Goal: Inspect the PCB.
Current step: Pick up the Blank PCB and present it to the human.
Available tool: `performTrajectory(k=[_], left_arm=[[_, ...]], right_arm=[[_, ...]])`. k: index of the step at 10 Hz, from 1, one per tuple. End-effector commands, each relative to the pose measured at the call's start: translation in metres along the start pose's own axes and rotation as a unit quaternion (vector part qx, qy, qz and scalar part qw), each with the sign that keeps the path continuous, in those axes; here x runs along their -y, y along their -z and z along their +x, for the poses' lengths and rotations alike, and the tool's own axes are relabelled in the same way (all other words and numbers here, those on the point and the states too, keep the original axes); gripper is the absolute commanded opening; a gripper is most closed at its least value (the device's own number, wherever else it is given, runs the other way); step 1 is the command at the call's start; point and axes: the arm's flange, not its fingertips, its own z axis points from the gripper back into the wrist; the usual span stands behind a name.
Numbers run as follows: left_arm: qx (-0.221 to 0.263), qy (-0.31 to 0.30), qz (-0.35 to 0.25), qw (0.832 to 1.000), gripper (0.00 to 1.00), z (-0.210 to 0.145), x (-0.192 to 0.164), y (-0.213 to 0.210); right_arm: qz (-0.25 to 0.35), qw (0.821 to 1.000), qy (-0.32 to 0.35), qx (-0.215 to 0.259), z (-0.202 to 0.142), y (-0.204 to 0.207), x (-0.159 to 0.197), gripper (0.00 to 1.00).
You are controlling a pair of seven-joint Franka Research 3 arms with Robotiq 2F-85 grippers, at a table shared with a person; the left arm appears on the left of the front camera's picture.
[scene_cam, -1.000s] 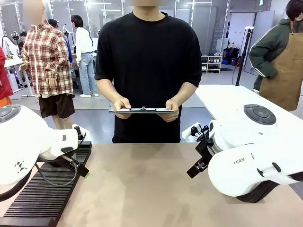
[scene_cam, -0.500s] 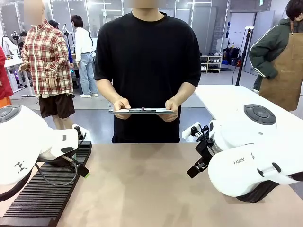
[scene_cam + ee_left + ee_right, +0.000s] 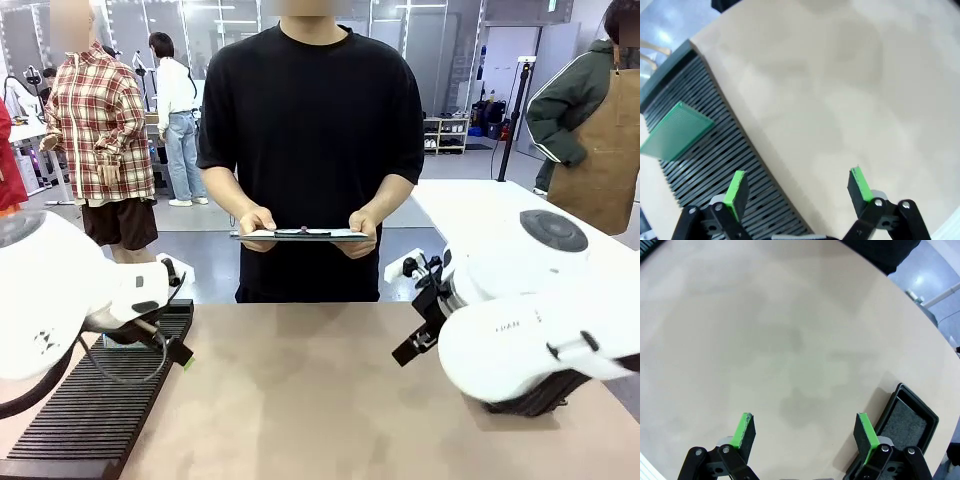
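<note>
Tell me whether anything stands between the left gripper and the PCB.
Nothing visible does. In the left wrist view the open left gripper hangs above the edge of the black slatted rack, and the PCB sits farther along that rack, with only bare slats between them.

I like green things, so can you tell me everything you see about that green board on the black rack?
The PCB is a thin, flat, green rectangle covered with a fine grid of tiny pale dots. It looks stiff, like plastic. It rests on the black ribbed rack, near one edge, with a corner poking past it. It stands upright in one of the rack's slots. Nothing else touches it: the left gripper is apart from it, jaws open.
</note>
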Motion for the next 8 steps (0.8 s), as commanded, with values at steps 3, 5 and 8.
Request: performTrajectory(k=[3,5,8], left_arm=[[-0.045,-0.048,-0.163,0.984,1.00,0.033,-0.027,-0.079],[-0.004,-0.108,-0.314,0.943,1.00,0.027,-0.051,-0.118],[0.102,-0.160,-0.427,0.884,1.00,-0.033,-0.095,-0.156]], right_arm=[[0.164,0.985,0.056,0.021,0.016,-0.090,0.052,1.00],[0.278,0.955,0.093,0.050,-0.003,-0.133,0.080,1.00],[0.402,0.894,0.197,0.032,-0.070,-0.164,0.118,1.00]])
